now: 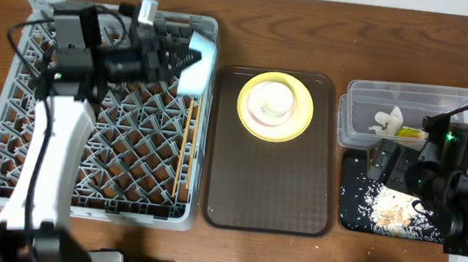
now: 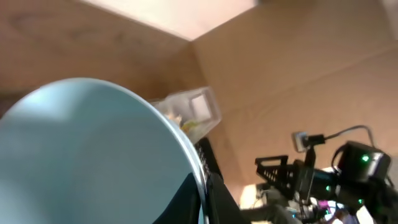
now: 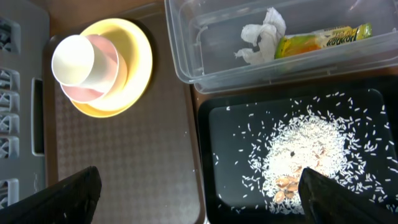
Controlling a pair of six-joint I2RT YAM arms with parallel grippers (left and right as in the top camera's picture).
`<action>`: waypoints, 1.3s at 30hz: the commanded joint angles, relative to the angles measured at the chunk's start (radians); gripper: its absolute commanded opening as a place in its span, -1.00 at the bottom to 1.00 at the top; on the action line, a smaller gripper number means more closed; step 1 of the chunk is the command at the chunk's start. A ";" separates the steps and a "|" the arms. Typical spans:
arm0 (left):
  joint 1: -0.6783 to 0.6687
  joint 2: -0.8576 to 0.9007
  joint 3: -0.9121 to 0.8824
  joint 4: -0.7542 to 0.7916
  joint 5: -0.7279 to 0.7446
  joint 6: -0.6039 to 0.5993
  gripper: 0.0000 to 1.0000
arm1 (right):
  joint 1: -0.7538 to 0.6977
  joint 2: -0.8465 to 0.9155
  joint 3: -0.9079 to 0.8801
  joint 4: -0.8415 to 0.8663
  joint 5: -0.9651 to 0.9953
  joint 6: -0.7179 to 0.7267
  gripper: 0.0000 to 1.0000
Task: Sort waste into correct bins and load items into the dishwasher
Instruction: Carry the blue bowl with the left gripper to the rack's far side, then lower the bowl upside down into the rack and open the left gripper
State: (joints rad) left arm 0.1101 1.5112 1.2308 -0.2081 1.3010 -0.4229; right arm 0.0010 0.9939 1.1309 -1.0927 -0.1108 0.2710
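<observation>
Gripping the light blue bowl (image 1: pixel 196 73) by its rim, the left gripper (image 1: pixel 176 59) holds it tilted over a corner of the grey dish rack (image 1: pixel 8 125). Rigid, light and smooth, it looks liable to slip. The right gripper (image 1: pixel 385 162) hangs wide open above the rice-strewn black tray (image 1: pixel 348 208).

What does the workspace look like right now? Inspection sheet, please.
Surface: wooden table, brown tray in the middle.
Job's things: light blue bowl over the dish rack; chopsticks in rack; cup on yellow plate on tray; tissue and wrapper in clear tub; rice in black tray.
Clutter: nothing seen.
Claws: left claw shut on the bowl; right claw open above black tray.
Cables: black cables by left arm and near table edge.
Surroundings: nothing seen.
</observation>
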 commanded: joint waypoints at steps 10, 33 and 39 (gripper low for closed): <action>0.044 0.294 0.015 0.779 0.168 -0.645 -0.84 | 0.001 -0.001 0.000 -0.002 0.009 0.009 0.99; 0.161 0.557 0.015 0.797 0.113 -0.670 -0.72 | 0.001 -0.001 0.000 -0.002 0.009 0.009 0.98; 0.196 0.557 0.015 0.870 0.112 -0.670 -0.66 | 0.001 -0.001 0.000 -0.002 0.009 0.009 0.98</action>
State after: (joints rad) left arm 0.2867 2.0609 1.2339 0.6411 1.4090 -1.1175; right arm 0.0010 0.9939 1.1294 -1.0927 -0.1108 0.2710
